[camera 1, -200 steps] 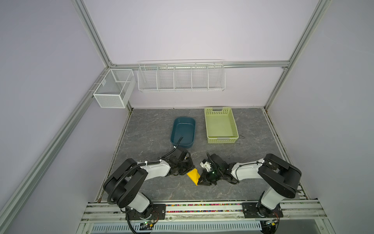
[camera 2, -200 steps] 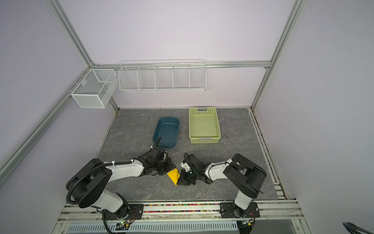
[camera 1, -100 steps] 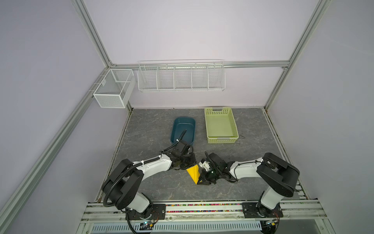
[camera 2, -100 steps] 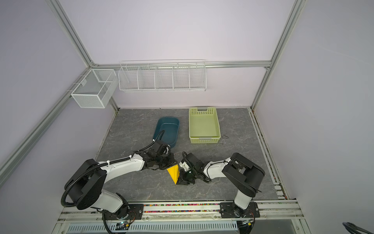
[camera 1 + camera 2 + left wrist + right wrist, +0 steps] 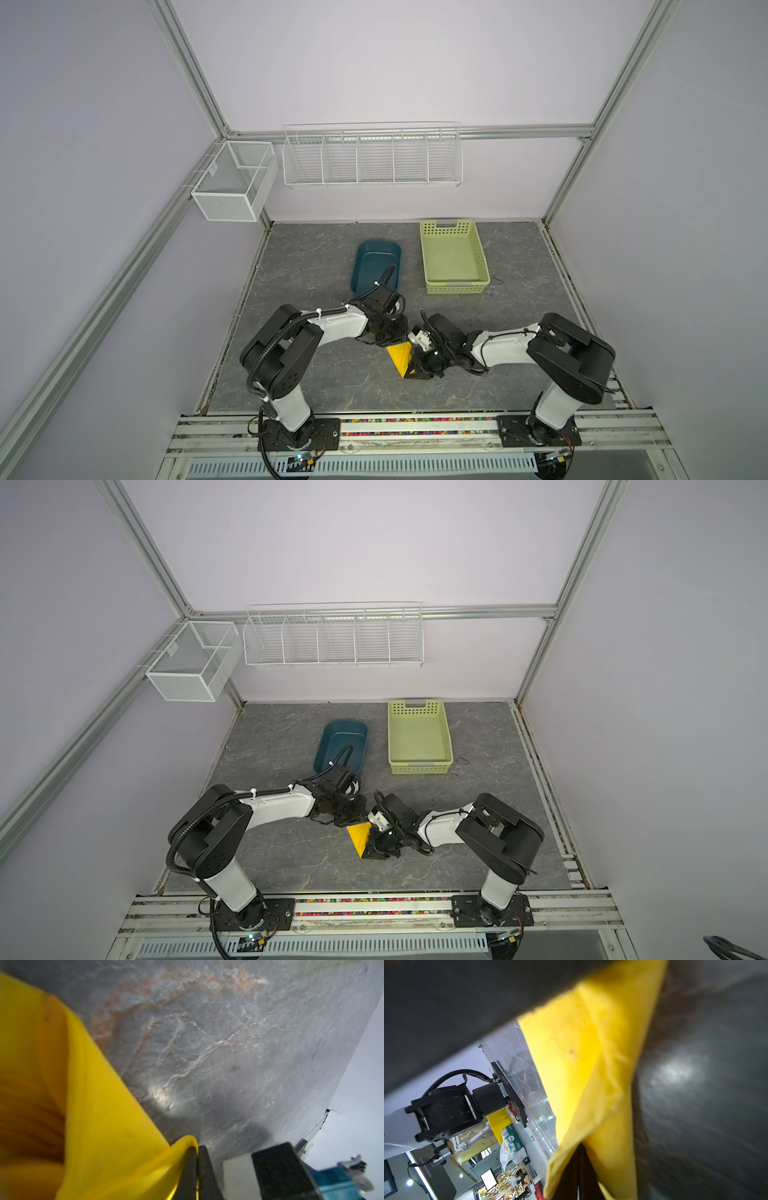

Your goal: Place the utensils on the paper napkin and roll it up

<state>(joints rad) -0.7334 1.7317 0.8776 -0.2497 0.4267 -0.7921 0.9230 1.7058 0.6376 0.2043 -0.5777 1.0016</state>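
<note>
Rolling step underway, imo: napkin is bunched into a narrow yellow wedge at the front-middle of the table, held between both arms. Utensils not visible, prob inside the fold, can't confirm. Left gripper closed, pinching one napkin edge; right gripper closed on the other end, paper draped over it. Both arms reach low toward the middle w/ wrists bent down, grippers nearly meeting over the napkin. Next move prob needs both turning together w/ even tension so the thin paper doesn't tear or spill what's inside.
</note>
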